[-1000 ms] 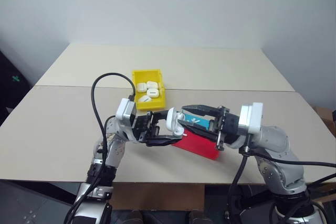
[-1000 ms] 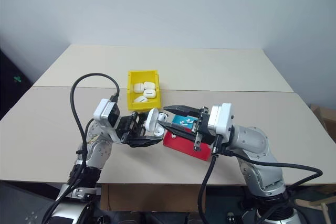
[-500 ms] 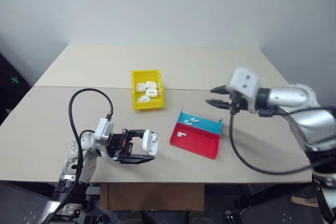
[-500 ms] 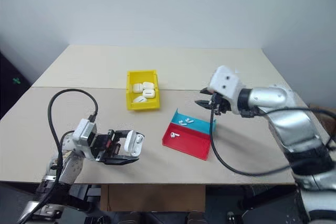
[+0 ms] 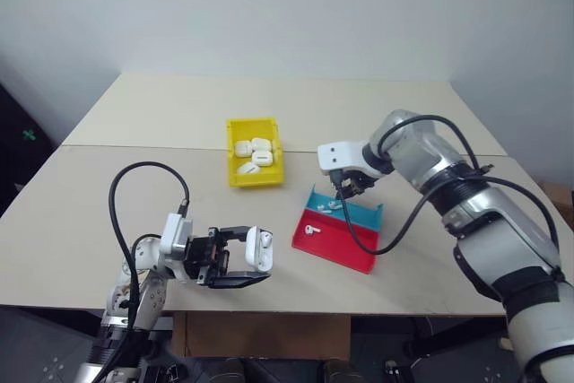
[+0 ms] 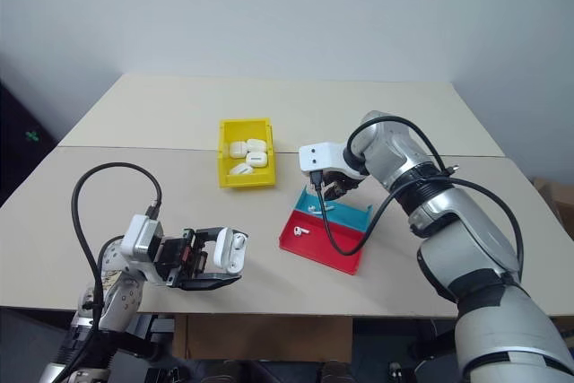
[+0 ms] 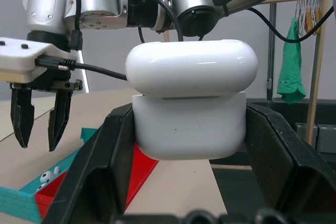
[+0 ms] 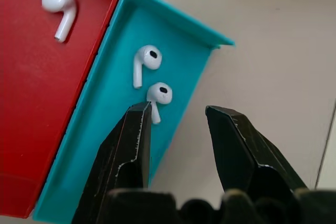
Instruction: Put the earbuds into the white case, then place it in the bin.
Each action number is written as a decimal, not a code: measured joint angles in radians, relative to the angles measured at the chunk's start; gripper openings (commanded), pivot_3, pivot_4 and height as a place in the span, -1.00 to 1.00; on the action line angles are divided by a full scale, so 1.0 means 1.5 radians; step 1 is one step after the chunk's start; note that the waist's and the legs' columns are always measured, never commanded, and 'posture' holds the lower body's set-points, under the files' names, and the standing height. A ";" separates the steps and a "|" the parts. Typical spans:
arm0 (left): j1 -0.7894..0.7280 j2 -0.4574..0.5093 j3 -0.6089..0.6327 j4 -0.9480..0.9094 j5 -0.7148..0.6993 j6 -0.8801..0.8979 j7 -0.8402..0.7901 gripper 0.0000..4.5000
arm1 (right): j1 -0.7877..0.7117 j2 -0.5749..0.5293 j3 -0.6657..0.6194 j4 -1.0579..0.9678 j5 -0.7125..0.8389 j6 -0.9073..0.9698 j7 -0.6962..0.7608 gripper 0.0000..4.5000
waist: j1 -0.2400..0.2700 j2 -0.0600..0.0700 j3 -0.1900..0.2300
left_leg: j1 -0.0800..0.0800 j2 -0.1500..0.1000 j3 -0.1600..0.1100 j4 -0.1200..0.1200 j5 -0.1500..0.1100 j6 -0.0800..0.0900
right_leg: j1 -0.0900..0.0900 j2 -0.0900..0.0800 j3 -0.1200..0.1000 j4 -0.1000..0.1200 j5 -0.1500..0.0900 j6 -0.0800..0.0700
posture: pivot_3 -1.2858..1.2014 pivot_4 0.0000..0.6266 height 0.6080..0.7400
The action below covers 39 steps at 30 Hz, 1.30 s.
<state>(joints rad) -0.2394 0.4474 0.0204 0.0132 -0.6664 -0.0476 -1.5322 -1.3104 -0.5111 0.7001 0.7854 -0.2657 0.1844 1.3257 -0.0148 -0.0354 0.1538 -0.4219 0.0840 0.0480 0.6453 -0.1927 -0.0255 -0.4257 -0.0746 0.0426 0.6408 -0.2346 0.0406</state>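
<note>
My left gripper (image 5: 254, 259) is clamped on the white case (image 7: 190, 102), its two black fingers (image 7: 102, 161) pressed against the case's sides. The case sits upright between them with its lid flipped wide open, a dark seam showing under it. I hold it above the near edge of the tabletop (image 5: 81, 213), a little left of the middle.

My right gripper (image 5: 345, 187) points steeply down over the blue half of the tray (image 8: 113, 135), fingers partly apart with nothing between them. Two earbuds (image 8: 148, 63) lie in the blue half, just beyond one fingertip, close together but seemingly apart. A third earbud (image 8: 59, 8) lies alone in the red half (image 8: 37, 103). The tray rests near the middle of the tabletop, a little toward the near edge.

I judge the step in hand to be the pick-up of an earbud, so loading the case is not yet finished. The next move calls for me to bring the open fingers down so that they straddle one earbud alone, then close gently; these glossy little things could easily squirt out sideways or drag the neighbour along.

The bin (image 5: 254, 164) stands behind the tray, toward the far edge, with several white cases (image 5: 254, 155) already in it. Mine goes there last.
</note>
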 measured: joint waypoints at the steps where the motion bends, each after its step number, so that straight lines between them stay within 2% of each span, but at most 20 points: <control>1: 0.002 -0.001 0.000 0.000 0.001 0.000 0.001 0.24 | -0.009 0.012 0.000 0.024 -0.008 -0.010 0.000 -0.08 | 0.000 0.000 0.000 | 0.000 0.000 0.000 0.000 0.000 0.000 | 0.000 0.000 0.000 0.000 0.000 0.000 | 0.03 -0.52 1.00; 6: 0.003 -0.009 -0.001 -0.001 0.003 -0.003 0.010 0.24 | -0.028 0.065 -0.006 0.120 -0.036 -0.045 -0.016 -0.08 | -0.001 0.000 0.000 | 0.000 0.000 0.000 0.000 0.000 0.000 | 0.000 0.000 0.000 0.001 0.000 -0.001 | 0.03 -0.52 1.00; 14: 0.006 -0.009 -0.001 -0.005 0.004 -0.007 0.022 0.24 | -0.030 0.096 -0.028 0.214 -0.070 -0.109 -0.042 -0.08 | -0.002 0.000 0.000 | 0.000 0.000 0.000 0.000 0.000 0.000 | 0.000 0.000 0.000 0.001 0.000 0.000 | 0.03 -0.52 1.00; 26: 0.012 -0.009 -0.001 -0.016 0.014 -0.009 0.033 0.24 | -0.031 0.102 -0.052 0.253 -0.097 -0.174 -0.054 -0.08 | -0.003 0.001 0.001 | 0.000 0.000 0.000 0.000 0.000 0.000 | 0.000 0.000 0.000 0.001 -0.001 0.000 | 0.03 -0.52 1.00; 39: 0.012 -0.009 -0.001 -0.018 0.024 -0.010 0.039 0.24 | -0.031 0.118 -0.058 0.269 -0.123 -0.175 -0.057 -0.08 | -0.003 0.001 0.001 | 0.000 0.000 0.000 0.000 0.000 0.000 | 0.000 0.000 0.000 0.001 -0.001 0.000 | 0.03 -0.52 1.00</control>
<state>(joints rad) -0.2212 0.4340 0.0195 -0.0132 -0.6304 -0.0621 -1.4734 -1.3563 -0.3340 0.6127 1.1883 -0.4502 -0.0788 1.2395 -0.0194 -0.0339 0.1547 -0.4214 0.0841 0.0475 0.6446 -0.1927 -0.0256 -0.4260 -0.0740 0.0425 0.6424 -0.2354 0.0401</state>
